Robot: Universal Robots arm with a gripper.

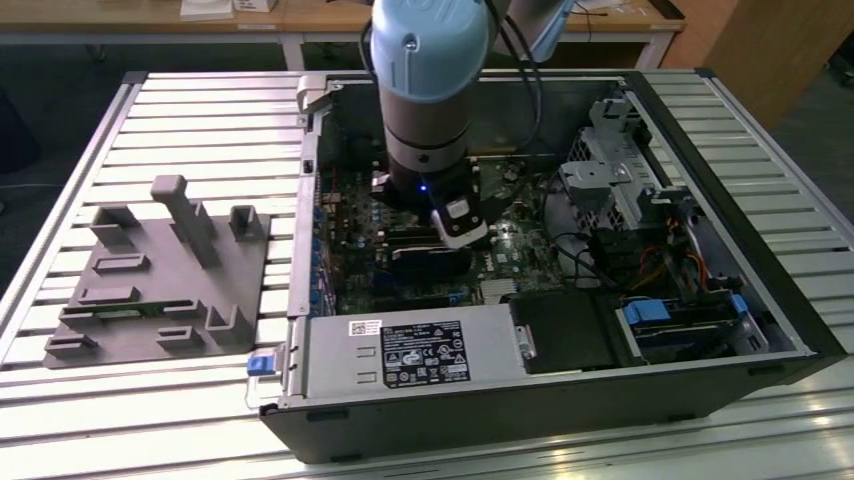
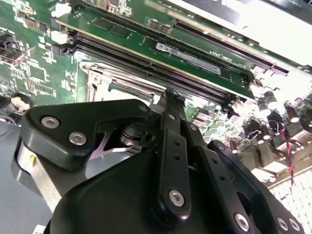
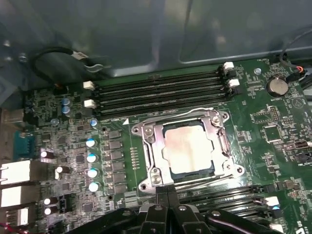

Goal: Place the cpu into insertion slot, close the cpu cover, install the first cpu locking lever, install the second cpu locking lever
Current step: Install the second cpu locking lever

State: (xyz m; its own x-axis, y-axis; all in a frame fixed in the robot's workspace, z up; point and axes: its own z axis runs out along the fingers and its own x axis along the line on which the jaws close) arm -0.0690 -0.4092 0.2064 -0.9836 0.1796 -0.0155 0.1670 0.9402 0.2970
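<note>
The cpu, a pale square chip, lies flat in the insertion slot, whose dark edge shows along one side. The silvery cpu cover lies down around the chip like a frame. One thin wire lever runs along the frame's side by the memory slots. Another lever runs along the side nearest my gripper. My gripper hangs just off that near edge, fingers together with nothing between them. The second wrist view shows the gripper tip close to the cover. In the exterior view the gripper is low inside the computer case.
Long black memory slots flank the socket, and a green memory stick stands in one. A row of capacitors and a coin battery sit nearby. The power supply, drive cage and case walls hem in the arm. A grey fixture lies on the table.
</note>
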